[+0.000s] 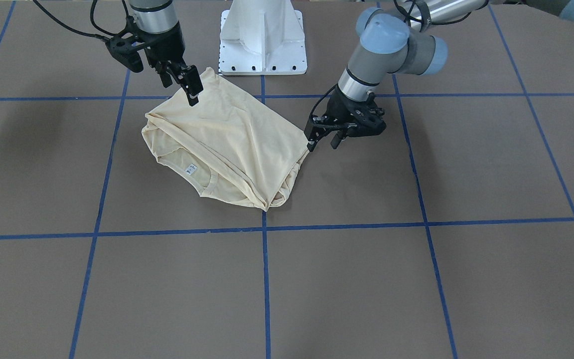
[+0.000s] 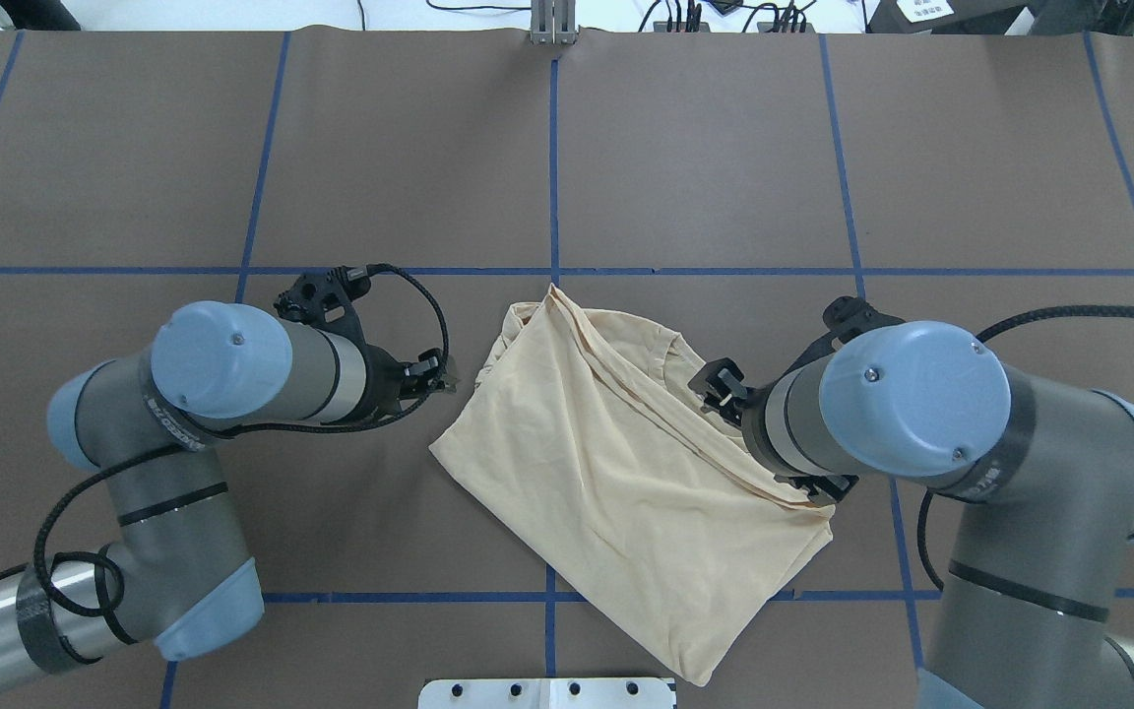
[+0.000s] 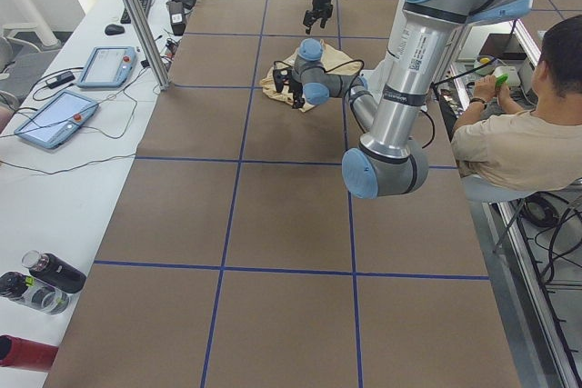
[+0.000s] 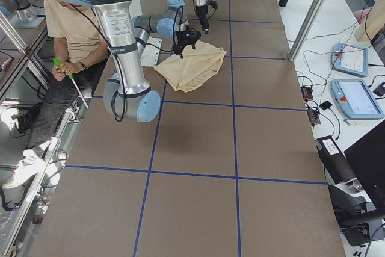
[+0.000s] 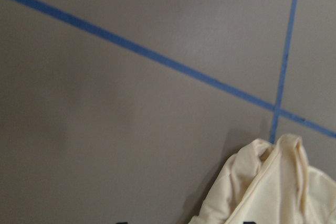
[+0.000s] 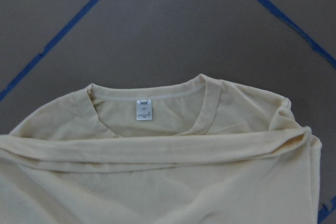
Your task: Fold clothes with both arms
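Note:
The clothes are one pale cream-yellow shirt (image 1: pixel 232 139), lying folded and slantwise on the brown table (image 1: pixel 416 289) in front of the robot. Its neck opening and small white label (image 6: pixel 144 109) face up at the far side. My right gripper (image 1: pixel 182 89) hangs open above the shirt's folded edge by the neck opening, holding nothing. My left gripper (image 1: pixel 323 144) stands open just beside the shirt's side corner, apart from the cloth. From overhead the shirt (image 2: pixel 616 463) lies between the left gripper (image 2: pixel 434 376) and the right gripper (image 2: pixel 717 386). The left wrist view catches only a bunched shirt edge (image 5: pixel 268 187).
The white pedestal base (image 1: pixel 263 45) stands at the robot's table edge behind the shirt. Blue tape lines (image 1: pixel 265 279) grid the table. A seated person (image 3: pixel 518 138) is beside the robot. Control tablets (image 3: pixel 50 120) and bottles (image 3: pixel 41 279) lie on the side bench.

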Robot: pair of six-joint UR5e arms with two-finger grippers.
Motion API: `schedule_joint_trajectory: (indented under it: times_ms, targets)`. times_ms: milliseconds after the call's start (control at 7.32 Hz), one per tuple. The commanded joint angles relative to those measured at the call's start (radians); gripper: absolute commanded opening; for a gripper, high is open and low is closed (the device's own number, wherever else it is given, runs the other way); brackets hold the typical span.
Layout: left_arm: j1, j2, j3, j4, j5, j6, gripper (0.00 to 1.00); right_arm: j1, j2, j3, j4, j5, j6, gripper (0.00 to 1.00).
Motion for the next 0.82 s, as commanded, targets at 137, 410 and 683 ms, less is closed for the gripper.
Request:
schedule_joint_trajectory:
  times_ms: [137, 410, 683]
  targets:
    - [0.047, 0.000, 0.010, 0.032, 0.034, 0.027, 0.60, 0.030, 0.009, -0.083, 0.062, 0.006, -0.005, 1.00]
    - [0.049, -0.003, 0.028, 0.029, 0.031, 0.028, 0.56, 0.034, 0.006, -0.086, 0.062, 0.006, -0.005, 1.00]
    - [0.050, -0.006, 0.031, 0.023, 0.029, 0.028, 0.53, 0.051, 0.006, -0.084, 0.062, 0.026, -0.007, 1.00]
